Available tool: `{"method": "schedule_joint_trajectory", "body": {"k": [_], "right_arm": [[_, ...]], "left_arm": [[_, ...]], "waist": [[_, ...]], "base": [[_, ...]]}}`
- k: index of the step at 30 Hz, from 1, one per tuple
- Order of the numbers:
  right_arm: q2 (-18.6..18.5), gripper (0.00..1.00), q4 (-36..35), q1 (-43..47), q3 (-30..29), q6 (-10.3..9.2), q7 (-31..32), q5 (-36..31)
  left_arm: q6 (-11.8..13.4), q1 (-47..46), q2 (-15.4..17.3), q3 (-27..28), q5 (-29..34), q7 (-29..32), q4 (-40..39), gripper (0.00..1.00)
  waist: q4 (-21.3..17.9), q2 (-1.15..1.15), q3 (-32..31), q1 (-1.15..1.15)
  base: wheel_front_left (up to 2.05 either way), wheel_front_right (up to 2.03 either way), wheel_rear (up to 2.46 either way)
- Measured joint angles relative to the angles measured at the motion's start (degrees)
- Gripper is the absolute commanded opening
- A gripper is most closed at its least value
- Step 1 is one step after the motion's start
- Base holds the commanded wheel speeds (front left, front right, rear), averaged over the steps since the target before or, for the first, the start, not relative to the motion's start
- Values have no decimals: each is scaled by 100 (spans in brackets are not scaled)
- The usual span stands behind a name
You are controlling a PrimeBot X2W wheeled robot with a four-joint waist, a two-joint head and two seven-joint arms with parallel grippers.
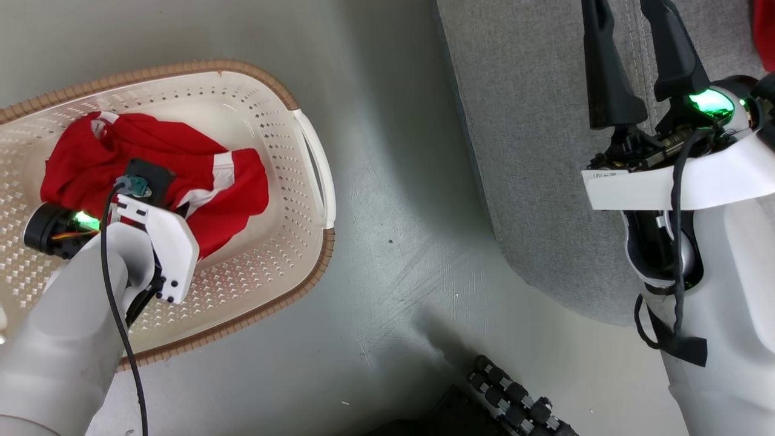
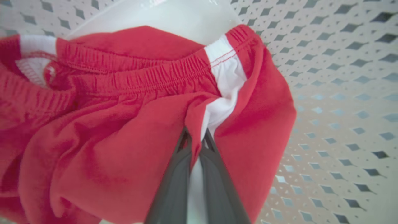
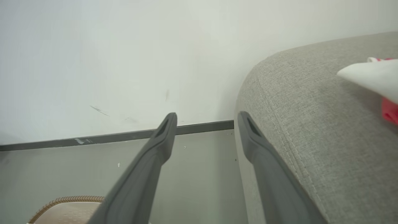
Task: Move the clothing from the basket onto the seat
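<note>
The cream basket (image 1: 312, 175) stands on the floor at the left, with red clothing with white panels (image 1: 200, 163) bunched inside it. My left arm (image 1: 151, 242) reaches down into the basket. In the left wrist view my left gripper (image 2: 196, 137) is shut on a fold of that red and white clothing (image 2: 124, 124), against the perforated basket wall (image 2: 342, 93). My right gripper (image 1: 639, 36) hangs open over the grey seat (image 1: 533, 151), holding nothing. Its spread gripper (image 3: 206, 124) shows beside the seat's rounded corner (image 3: 311, 130). Another red and white piece of clothing (image 3: 373, 77) lies on the seat.
Grey-green floor (image 1: 393, 242) separates the basket from the seat. A dark ribbed part of my base (image 1: 514, 399) sits at the bottom. A pale wall with a dark baseboard (image 3: 124, 137) runs behind the seat, and the basket's brown rim (image 3: 68, 199) shows low in the right wrist view.
</note>
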Motion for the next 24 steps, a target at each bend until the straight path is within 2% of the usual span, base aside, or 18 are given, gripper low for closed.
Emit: {"method": "schedule_joint_trajectory", "body": {"k": [12,24], "right_arm": [[-2,100,221,2,16,0,0,-55],[-2,100,524,130,15,0,0,-267]], "left_arm": [[0,-36,36,-252,-292,-576,-464,0],[0,131,-68,-555,-702,-1073,-958,0]], "waist": [[158,0,-306,0],[389,0,-823,0]], "base": [[0,0,0],[0,0,0]]}}
